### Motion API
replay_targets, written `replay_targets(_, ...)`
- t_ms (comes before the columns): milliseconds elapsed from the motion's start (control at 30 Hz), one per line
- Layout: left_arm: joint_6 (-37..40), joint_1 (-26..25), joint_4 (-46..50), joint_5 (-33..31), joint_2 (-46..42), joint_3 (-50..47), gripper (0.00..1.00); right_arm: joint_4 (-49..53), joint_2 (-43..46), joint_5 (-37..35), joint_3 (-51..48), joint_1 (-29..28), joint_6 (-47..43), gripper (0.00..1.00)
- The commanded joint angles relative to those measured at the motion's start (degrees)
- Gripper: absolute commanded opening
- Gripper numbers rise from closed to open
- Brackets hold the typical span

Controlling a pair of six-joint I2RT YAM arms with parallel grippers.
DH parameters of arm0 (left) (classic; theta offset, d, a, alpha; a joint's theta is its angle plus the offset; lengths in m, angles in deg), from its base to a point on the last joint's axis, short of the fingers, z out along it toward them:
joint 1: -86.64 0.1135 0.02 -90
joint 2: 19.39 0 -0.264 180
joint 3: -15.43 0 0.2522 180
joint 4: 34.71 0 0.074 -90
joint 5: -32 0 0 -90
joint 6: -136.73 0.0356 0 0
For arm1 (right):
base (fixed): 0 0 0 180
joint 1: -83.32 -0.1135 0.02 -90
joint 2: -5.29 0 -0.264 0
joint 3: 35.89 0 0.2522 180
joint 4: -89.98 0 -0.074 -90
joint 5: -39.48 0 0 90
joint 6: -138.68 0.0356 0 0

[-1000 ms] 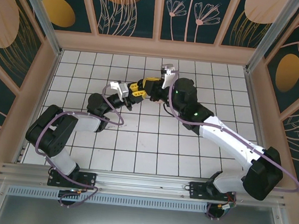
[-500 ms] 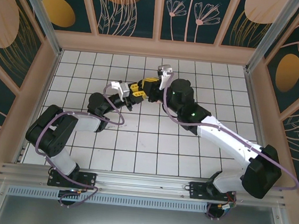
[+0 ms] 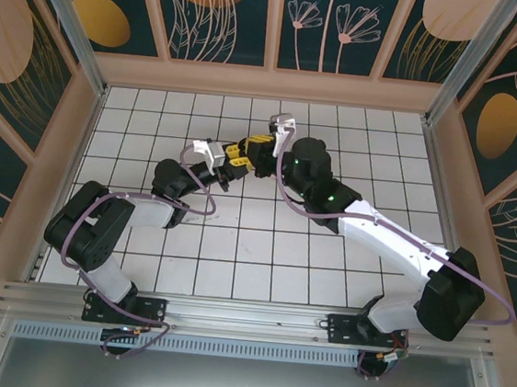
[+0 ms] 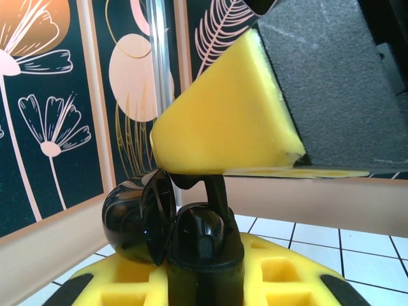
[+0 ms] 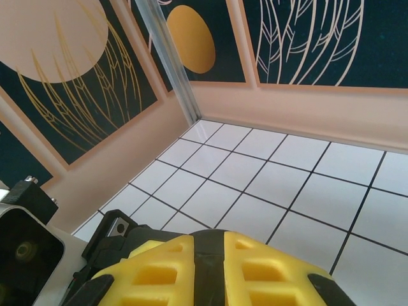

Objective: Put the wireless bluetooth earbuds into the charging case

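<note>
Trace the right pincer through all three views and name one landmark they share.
Top external: right pincer a little above centre.
Left wrist: right pincer is the yellow wedge from upper right, above the charging case.
Right wrist: right pincer at bottom centre, shut.
Shared landmark: the white tiled table.

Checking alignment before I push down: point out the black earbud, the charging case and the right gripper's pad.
black earbud (image 4: 217, 191), left wrist view, on its stem.
charging case (image 4: 204, 248), left wrist view, on the front of its body.
right gripper's pad (image 4: 223, 121), left wrist view, on its yellow foam face.
</note>
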State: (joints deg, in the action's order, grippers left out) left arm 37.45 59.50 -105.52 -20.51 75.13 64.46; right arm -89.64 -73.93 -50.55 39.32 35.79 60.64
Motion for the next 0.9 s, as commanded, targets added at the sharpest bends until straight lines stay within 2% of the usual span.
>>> replay_targets(0,0.1,-0.8,-2.1,-0.1,-2.4,1.8,0.00,2.8,0.3,1.0,-3.0,-1.6,-2.0,0.15)
replay_targets(133,-0.5,-0.8,-2.1,-0.1,-2.3,1.9,0.00,3.1,0.6,0.1,-3.8,-1.7,-0.9,0.17)
replay_targets(200,-0.5,-0.8,-1.9,0.0,-2.2,1.9,0.00,3.2,0.6,-0.5,-3.4,-1.8,-0.5,0.21)
replay_targets(500,-0.7,-0.8,-1.6,0.1,-1.5,1.7,0.00,6.1,2.5,-4.5,3.8,-1.1,2.4,0.64)
replay_targets(633,-0.8,-0.8,-1.9,0.3,-1.0,1.4,0.00,7.4,4.9,-4.5,6.3,-0.5,4.0,0.72)
replay_targets(867,-0.8,-0.8,-2.6,0.7,-0.3,0.6,0.00,17.2,2.9,-1.1,14.7,3.3,8.0,0.74)
